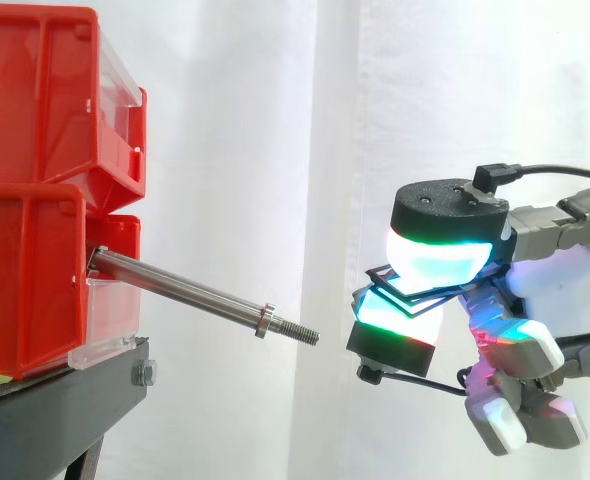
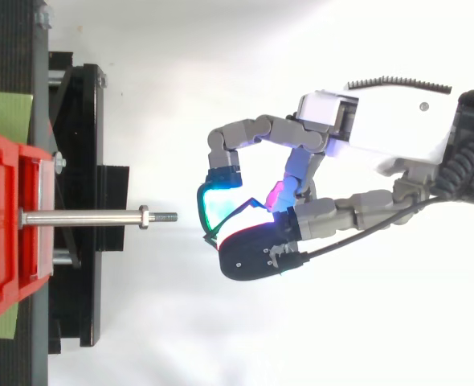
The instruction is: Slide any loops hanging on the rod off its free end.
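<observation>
A steel rod (image 1: 180,290) juts out from the red bins (image 1: 30,270) and slopes slightly down to its threaded free end, with a nut (image 1: 265,320) just short of the tip. Nothing hangs on the rod (image 2: 84,217). My hand (image 2: 382,137) is to the right of the free end, a short gap away from it. Its glowing fingertips (image 1: 440,260) pinch a thin dark loop (image 2: 202,215), which is clear of the rod. The loop (image 1: 387,277) shows as thin black lines between the pads.
Two red bins are stacked on a black stand (image 1: 65,400) at the left. A white curtain hangs behind. A green mat (image 2: 4,117) lies under the bins.
</observation>
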### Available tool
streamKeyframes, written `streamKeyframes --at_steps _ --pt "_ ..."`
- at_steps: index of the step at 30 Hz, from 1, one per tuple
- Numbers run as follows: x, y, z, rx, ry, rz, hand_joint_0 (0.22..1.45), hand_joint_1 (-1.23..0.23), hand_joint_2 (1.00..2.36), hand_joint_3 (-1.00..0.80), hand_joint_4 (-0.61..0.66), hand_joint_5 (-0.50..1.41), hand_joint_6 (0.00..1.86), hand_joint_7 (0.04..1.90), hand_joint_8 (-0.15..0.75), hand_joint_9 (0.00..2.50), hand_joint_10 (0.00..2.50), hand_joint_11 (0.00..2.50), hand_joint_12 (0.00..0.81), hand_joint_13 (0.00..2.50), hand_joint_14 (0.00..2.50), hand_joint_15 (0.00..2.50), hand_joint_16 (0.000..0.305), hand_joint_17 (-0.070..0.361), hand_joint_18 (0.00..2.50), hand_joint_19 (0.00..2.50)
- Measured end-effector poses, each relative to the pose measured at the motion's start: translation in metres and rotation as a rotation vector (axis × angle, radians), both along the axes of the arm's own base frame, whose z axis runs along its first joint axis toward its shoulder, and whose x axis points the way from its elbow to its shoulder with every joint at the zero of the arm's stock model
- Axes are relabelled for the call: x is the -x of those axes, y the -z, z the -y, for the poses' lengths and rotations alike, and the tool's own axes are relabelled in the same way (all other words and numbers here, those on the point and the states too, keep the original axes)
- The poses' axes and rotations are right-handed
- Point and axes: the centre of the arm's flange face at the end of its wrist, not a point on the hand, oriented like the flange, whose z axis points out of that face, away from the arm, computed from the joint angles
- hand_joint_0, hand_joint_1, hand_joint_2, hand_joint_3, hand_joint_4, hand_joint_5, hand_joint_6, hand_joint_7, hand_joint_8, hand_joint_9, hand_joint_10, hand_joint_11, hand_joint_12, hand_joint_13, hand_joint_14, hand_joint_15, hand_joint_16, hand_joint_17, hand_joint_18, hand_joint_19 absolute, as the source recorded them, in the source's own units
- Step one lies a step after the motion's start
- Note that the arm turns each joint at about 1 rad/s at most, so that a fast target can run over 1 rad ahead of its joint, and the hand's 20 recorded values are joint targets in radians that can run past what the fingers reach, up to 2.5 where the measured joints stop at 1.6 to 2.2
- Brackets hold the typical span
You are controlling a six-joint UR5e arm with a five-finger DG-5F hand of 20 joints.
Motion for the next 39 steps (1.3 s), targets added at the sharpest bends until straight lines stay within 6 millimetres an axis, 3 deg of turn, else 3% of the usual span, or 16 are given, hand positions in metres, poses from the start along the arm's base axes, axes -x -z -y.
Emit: streamKeyframes --at_steps 13,20,32,39 --pt "-0.0001 0.0008 -0.0002 0.001 0.000 -0.001 0.58 -0.47 1.01 -0.31 0.15 -0.02 0.51 1.50 0.316 1.40 0.02 0.54 0.356 1.18 0.01 0.37 0.057 0.129 1.15 0.87" --pt "-0.0002 0.0007 -0.0002 0.001 0.000 0.000 0.61 -0.60 1.01 -0.08 0.26 -0.01 0.50 1.49 0.375 1.39 0.02 0.52 0.403 1.23 0.01 0.33 0.068 0.153 1.27 0.77" --pt "-0.0003 -0.0001 -0.0011 0.000 -0.001 0.002 0.63 -0.66 1.01 -0.06 0.34 -0.04 0.50 1.17 0.361 1.36 0.01 0.50 0.389 1.22 0.01 0.33 0.065 0.145 1.25 0.77" --pt "-0.0005 0.0003 -0.0046 0.001 -0.003 0.001 0.62 -0.63 1.02 -0.06 0.27 -0.03 0.50 1.41 0.368 1.39 0.02 0.55 0.387 1.22 0.01 0.33 0.064 0.144 1.23 0.78"
